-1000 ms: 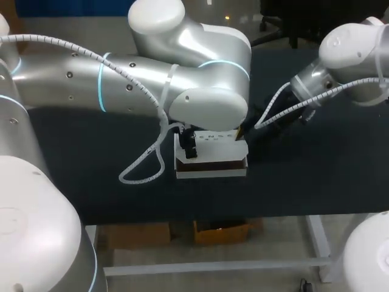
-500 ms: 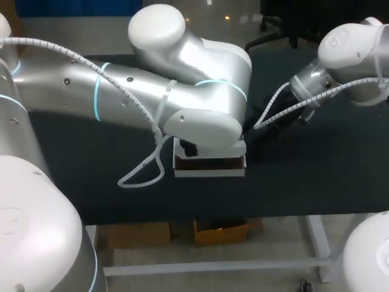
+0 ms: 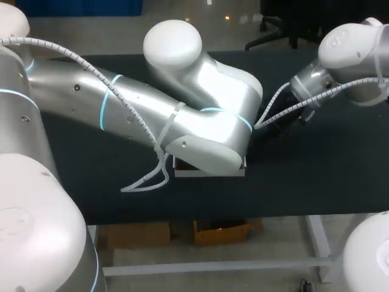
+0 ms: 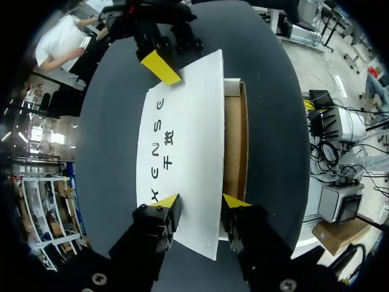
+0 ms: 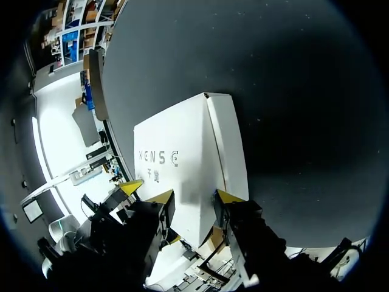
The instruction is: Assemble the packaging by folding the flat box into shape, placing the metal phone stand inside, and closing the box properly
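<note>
The white box (image 3: 209, 172) lies mid-table, almost hidden under my left arm (image 3: 200, 115). In the left wrist view its printed lid (image 4: 182, 121) lies nearly flat, with a strip of the brown inside (image 4: 233, 146) showing along one side. My left gripper (image 4: 200, 202) is open over the lid's near end, one tip above the lid and the other above the brown strip. My right gripper (image 5: 194, 198) is part open at the far end of the box (image 5: 188, 164); its yellow fingertip (image 4: 159, 66) rests on the lid. The phone stand is hidden.
The black table (image 3: 316, 176) stretches to both sides of the box, with its front edge a little nearer than the box. My right arm (image 3: 340, 48) comes in from the back right.
My left arm has swung down and forward over the box, hiding most of it. Its fingers have drawn closer together. The right arm has kept still.
</note>
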Robot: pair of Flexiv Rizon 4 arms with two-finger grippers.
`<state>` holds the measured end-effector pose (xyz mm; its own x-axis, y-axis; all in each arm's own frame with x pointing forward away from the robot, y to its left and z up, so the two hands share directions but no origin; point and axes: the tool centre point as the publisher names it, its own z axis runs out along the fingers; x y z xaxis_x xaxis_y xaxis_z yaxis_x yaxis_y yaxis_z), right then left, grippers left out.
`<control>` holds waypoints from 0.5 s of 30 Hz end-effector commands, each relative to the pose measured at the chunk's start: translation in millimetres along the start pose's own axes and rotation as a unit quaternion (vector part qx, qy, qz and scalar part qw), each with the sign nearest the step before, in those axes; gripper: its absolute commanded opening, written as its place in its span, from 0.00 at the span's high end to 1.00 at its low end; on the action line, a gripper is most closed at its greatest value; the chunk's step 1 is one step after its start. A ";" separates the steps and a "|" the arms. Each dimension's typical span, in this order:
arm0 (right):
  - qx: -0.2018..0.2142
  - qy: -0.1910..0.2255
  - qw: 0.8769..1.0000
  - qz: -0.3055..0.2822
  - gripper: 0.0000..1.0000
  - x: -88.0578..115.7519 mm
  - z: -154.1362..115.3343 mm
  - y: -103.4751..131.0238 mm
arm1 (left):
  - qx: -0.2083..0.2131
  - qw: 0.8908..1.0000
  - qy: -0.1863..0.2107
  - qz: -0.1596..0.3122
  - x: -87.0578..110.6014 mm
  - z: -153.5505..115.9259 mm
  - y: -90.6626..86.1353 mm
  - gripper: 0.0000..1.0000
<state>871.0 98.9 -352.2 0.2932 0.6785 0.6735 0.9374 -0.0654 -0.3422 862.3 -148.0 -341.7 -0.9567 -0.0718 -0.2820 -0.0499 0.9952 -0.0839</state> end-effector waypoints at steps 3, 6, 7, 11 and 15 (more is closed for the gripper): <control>0.004 0.001 1.000 0.000 0.61 0.3 0.1 1.8 | -0.015 1.000 -0.012 -0.004 1.1 6.7 -7.7 0.66; 0.005 0.002 1.000 -0.001 0.61 0.6 0.6 2.6 | -0.016 1.000 -0.016 -0.006 0.4 6.9 -7.4 0.65; 0.005 0.002 1.000 -0.001 0.61 0.7 0.7 2.8 | -0.016 1.000 -0.017 -0.006 0.4 6.9 -7.3 0.65; 0.006 0.002 1.000 -0.001 0.60 0.8 1.1 3.1 | -0.019 1.000 -0.023 -0.003 0.9 6.6 -6.5 0.64; 0.006 0.002 1.000 -0.001 0.60 0.7 0.6 2.7 | -0.021 0.999 -0.029 0.002 3.2 6.1 -5.7 0.63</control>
<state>872.8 99.6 -353.8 0.2918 0.6777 0.6750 0.9366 -0.0593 -0.3453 864.6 -150.5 -344.0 -0.9432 -0.0704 -0.3248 -0.0573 0.9971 -0.0499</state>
